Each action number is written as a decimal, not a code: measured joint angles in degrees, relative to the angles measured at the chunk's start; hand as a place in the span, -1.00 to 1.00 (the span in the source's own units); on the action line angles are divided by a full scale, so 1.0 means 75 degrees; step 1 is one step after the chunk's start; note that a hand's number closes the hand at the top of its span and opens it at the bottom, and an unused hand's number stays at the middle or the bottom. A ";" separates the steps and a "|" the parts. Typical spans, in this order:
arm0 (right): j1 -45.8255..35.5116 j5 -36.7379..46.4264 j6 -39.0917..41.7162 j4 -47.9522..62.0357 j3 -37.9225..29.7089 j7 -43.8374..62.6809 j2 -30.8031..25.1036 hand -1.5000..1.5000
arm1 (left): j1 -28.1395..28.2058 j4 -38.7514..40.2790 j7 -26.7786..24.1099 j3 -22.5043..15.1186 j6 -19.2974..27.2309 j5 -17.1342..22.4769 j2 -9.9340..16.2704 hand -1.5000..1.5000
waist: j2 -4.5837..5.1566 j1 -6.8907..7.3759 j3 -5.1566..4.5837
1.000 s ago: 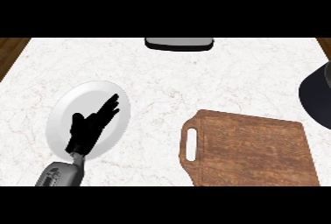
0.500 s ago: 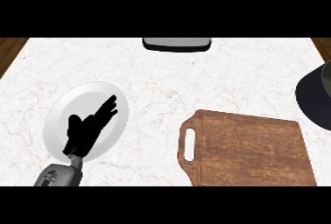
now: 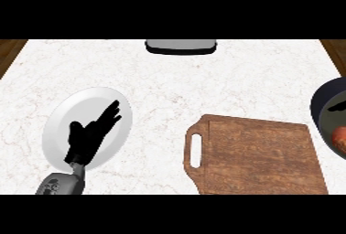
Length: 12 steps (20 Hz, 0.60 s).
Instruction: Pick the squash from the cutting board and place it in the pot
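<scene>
The wooden cutting board lies at the lower right with nothing on its top. At the right edge stands the dark pot, partly cut off by the view. Inside it an orange-red thing, the squash, shows at the very edge. My left hand rests open over a white plate, fingers straight and pointing up-right. My right hand shows only its black fingertips, inside the pot.
A white plate lies on the marble counter at the left under my left hand. A grey and black appliance sits at the far edge, top centre. Wooden strips border the counter at both upper corners.
The pot has shifted slightly, so more of the pot's inside and the orange-red squash now show at the right edge. My left hand has stayed in place.
</scene>
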 measured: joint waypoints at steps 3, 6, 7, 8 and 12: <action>0.0031 -0.0876 0.0412 0.0008 -0.0425 -0.0191 0.0492 -1.00 | 0.0068 -0.0015 -0.0022 0.0053 0.0037 0.0000 0.0009 0.00 | -0.0016 -0.0081 0.0011; -0.0063 -0.1935 0.1073 0.0080 -0.0907 -0.0075 0.0890 -1.00 | 0.0056 -0.0008 0.0036 0.0119 -0.0010 0.0055 0.0063 0.00 | -0.0006 -0.0128 0.0032; -0.0122 -0.2335 0.1304 0.0156 -0.1135 0.0023 0.0946 -1.00 | 0.0038 0.0000 0.0075 0.0153 -0.0020 0.0073 0.0088 0.00 | -0.0001 -0.0147 0.0042; -0.0163 -0.2710 0.1494 0.0249 -0.1353 0.0139 0.1000 -1.00 | 0.0053 -0.0026 0.0078 0.0162 -0.0033 0.0096 0.0089 0.00 | 0.0000 -0.0145 0.0042; -0.0633 -0.4103 0.2179 0.0740 -0.2279 0.1031 0.1060 -1.00 | 0.0074 -0.0086 0.0102 0.0076 0.0008 0.0020 0.0022 0.00 | 0.0014 -0.0101 0.0051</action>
